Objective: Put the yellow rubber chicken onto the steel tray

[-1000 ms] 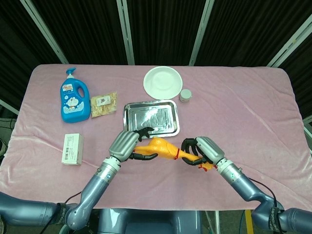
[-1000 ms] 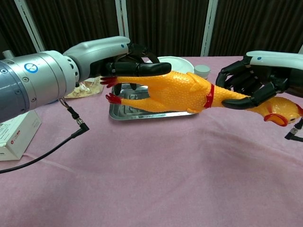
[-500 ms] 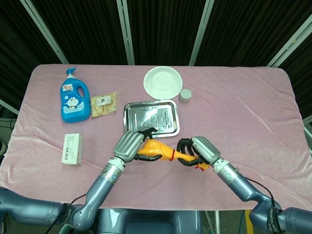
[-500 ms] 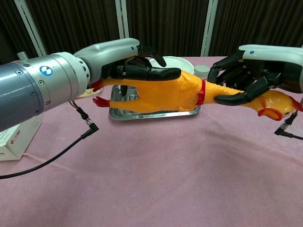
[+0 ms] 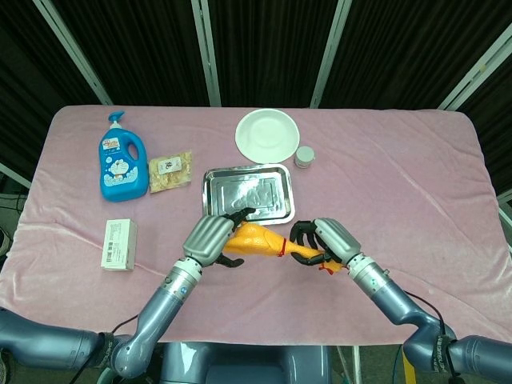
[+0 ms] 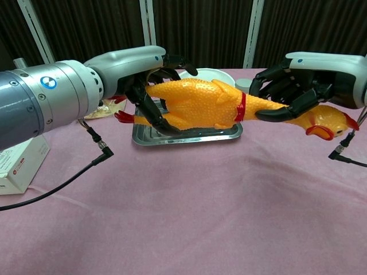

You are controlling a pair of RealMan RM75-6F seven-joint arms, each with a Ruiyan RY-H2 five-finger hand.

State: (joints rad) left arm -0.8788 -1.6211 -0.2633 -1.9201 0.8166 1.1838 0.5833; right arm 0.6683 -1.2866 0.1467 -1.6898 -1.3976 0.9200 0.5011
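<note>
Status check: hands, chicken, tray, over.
Left hand and right hand both hold yellow rubber chicken, lifted off the table. Steel tray empty, just beyond. Path clear.

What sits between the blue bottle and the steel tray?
A snack packet lies between the blue bottle and the steel tray, beside the bottle; the head view shows it.

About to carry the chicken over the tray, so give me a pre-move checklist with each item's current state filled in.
1. Left hand grips the body of the yellow rubber chicken: ok.
2. Right hand grips the chicken's neck: ok.
3. Chicken lifted clear of the pink tablecloth: ok.
4. Steel tray bare, nothing lying in it: ok.
5. Chicken already above the tray: not ok; in the head view it hangs on the tray's near side.
6. White plate and small jar outside the path to the tray: ok, both lie beyond it.
</note>
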